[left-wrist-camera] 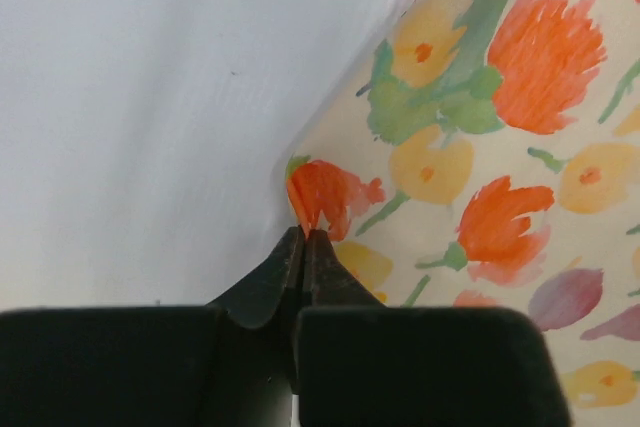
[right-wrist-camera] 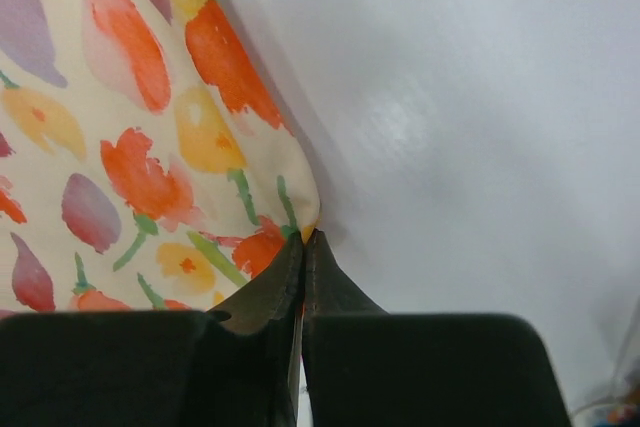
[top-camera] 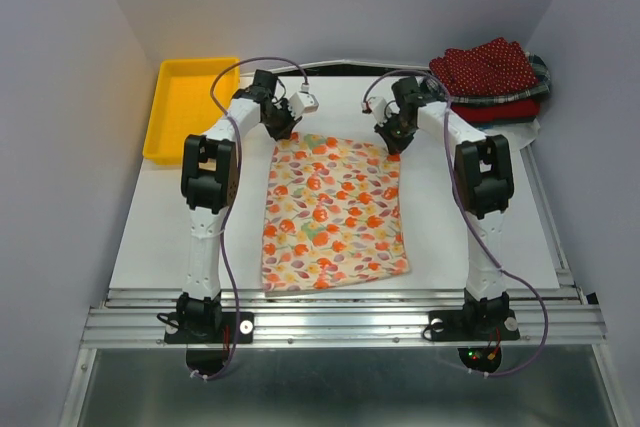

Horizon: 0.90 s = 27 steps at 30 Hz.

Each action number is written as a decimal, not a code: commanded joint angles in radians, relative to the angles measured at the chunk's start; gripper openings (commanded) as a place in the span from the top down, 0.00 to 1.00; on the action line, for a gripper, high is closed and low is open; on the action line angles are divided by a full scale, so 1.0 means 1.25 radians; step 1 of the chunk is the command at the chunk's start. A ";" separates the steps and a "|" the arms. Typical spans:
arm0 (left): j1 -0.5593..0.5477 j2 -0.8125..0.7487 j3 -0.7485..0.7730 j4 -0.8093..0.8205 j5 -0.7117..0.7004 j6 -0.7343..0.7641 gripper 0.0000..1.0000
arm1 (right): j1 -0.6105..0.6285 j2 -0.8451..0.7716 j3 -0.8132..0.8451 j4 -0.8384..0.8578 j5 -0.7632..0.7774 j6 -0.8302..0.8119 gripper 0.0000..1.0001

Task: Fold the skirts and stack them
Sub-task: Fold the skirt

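Observation:
The cream skirt with orange-red blobs lies flat in the middle of the white table. My left gripper is shut on its far left corner. My right gripper is shut on its far right corner. In the left wrist view the gripper pinches the cloth edge; in the right wrist view the gripper does the same. A pile at the far right holds the dark red dotted skirt on top, the plain red skirt under it, and a sliver of plaid at its right edge.
A yellow tray stands at the far left of the table. The white table sheet ends at a metal rail by the arm bases. Grey walls close in both sides.

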 commanded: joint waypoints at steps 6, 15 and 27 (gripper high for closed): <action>0.018 -0.098 0.110 0.102 -0.107 -0.037 1.00 | -0.027 -0.058 0.111 0.218 0.160 0.063 0.99; -0.004 -0.454 -0.318 0.300 -0.158 -0.053 1.00 | -0.027 -0.321 -0.191 0.368 0.097 0.011 0.99; -0.143 -0.954 -0.962 0.410 -0.238 -0.012 1.00 | 0.024 -0.737 -0.814 0.503 0.015 -0.120 0.99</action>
